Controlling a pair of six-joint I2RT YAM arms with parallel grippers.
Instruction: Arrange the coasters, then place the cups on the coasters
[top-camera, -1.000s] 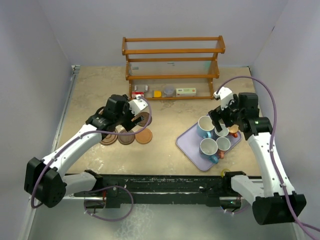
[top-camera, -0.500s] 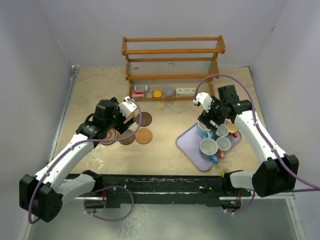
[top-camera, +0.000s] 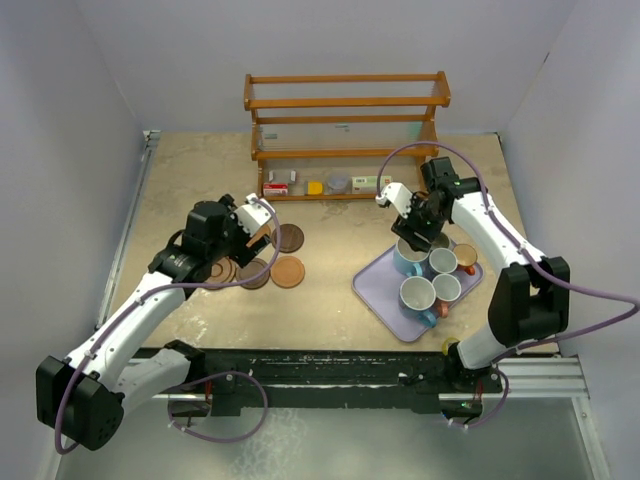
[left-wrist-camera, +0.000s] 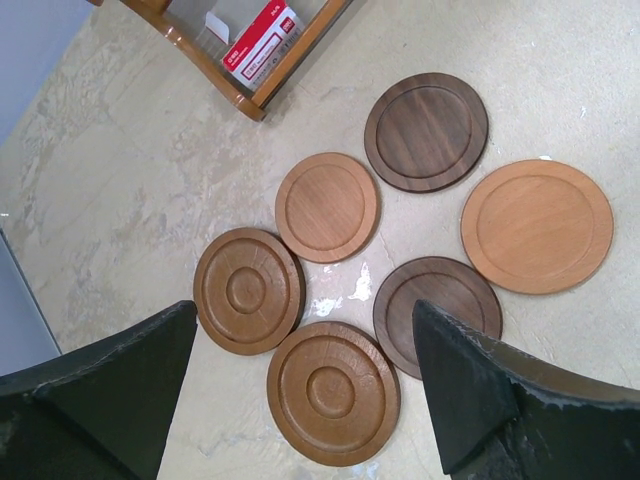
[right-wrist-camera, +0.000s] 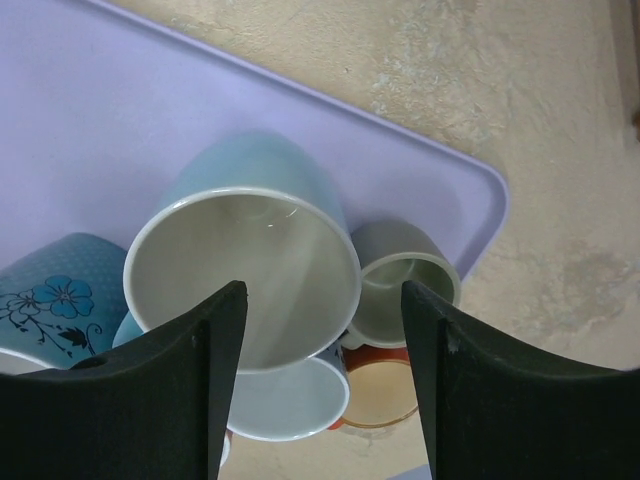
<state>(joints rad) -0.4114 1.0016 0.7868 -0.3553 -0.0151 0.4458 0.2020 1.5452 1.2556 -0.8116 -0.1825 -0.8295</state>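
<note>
On the left half of the worktop (top-camera: 330, 200) six coasters (left-wrist-camera: 327, 207) lie flat in a loose cluster, faces up, close together with narrow gaps showing between most. Two grooved ones (left-wrist-camera: 248, 290) sit side by side at the near-left of the group, a dark one (left-wrist-camera: 427, 131) and a light orange one (left-wrist-camera: 537, 226) on the far and right side. Being round, they have no long axis; the cluster itself runs roughly left to right. The left arm reaches forward from its base with the elbow bent, wrist tipped so the left claw (left-wrist-camera: 305, 330) hangs above the cluster, pointing forward and down at a slant, fingers spread wide and holding nothing, clear of every disc. To the right, the cups stand upright, mouths up, crowded on a lavender tray (right-wrist-camera: 120, 120) set at a slant to the worktop's edge. The right arm stretches far forward, then folds back leftward, its claw (right-wrist-camera: 322, 290) aimed down at the light blue cup (right-wrist-camera: 250, 250) at the tray's far-left end. Its jaws are apart, straddling that cup's wall: one finger over the mouth, the other outside, over the mouth of a small grey cup (right-wrist-camera: 385, 250). Whether either finger touches cannot be told. The light blue cup's handle sticks out at its near side. An orange cup (right-wrist-camera: 378, 395) and a floral blue one (right-wrist-camera: 55, 290) stand close by.
</note>
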